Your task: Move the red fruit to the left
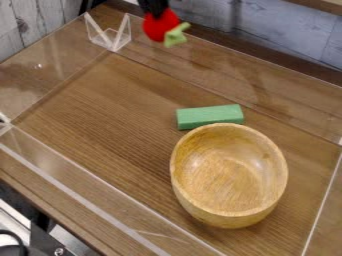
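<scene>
The red fruit (162, 29), small with a yellow-green leafy tip pointing right, hangs in the air near the top of the view, well above the wooden table. My gripper (158, 17) comes down from the top edge and is shut on the red fruit's upper part. Only the lower ends of the black fingers show; the rest of the arm is cut off by the frame.
A flat green block (211, 116) lies on the table right of centre. A large wooden bowl (229, 176) stands in front of it. Clear acrylic walls (40, 80) ring the table, with a clear bracket (107, 32) at the back left.
</scene>
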